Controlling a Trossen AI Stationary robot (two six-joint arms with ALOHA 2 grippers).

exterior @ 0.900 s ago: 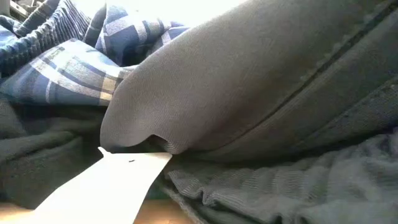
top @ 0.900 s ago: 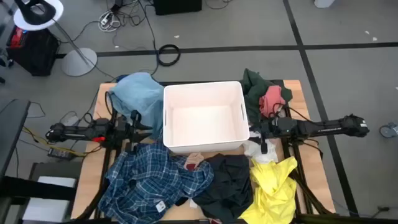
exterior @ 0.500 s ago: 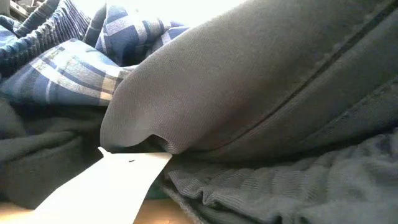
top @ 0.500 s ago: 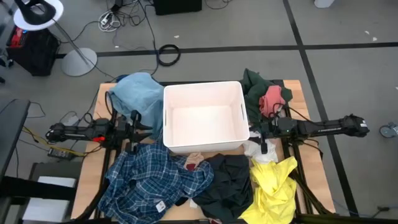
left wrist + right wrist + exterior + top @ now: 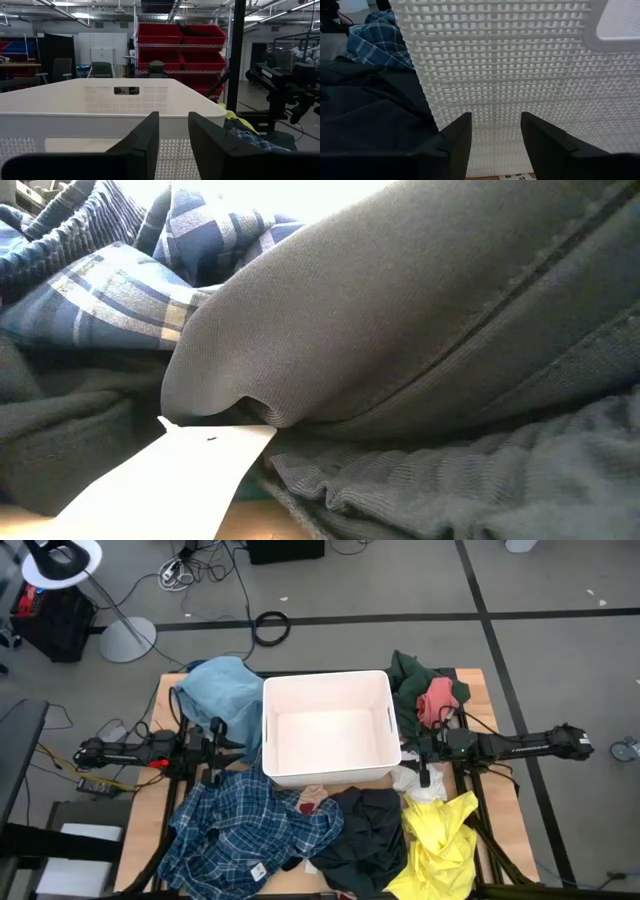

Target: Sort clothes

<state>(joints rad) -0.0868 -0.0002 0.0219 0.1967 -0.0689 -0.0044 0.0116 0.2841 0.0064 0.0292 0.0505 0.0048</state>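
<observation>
The clothes lie around a white bin (image 5: 330, 730) in the table's middle. A light blue garment (image 5: 222, 688) is at the far left, with dark green (image 5: 412, 672) and pink (image 5: 436, 700) ones at the far right. Along the near edge lie blue plaid (image 5: 250, 830), black (image 5: 365, 830) and yellow (image 5: 440, 835) garments. My left gripper (image 5: 173, 131) stands open and level just left of the bin's left wall. My right gripper (image 5: 496, 131) stands open close to the bin's right wall (image 5: 510, 75). Nothing is between the fingers of either.
A small white garment (image 5: 412, 780) lies under my right arm, and a pale scrap (image 5: 312, 800) against the bin's near wall. In the low view a dark garment (image 5: 420, 330) and plaid cloth (image 5: 110, 290) fill the picture, with a white tag (image 5: 170, 475) in front.
</observation>
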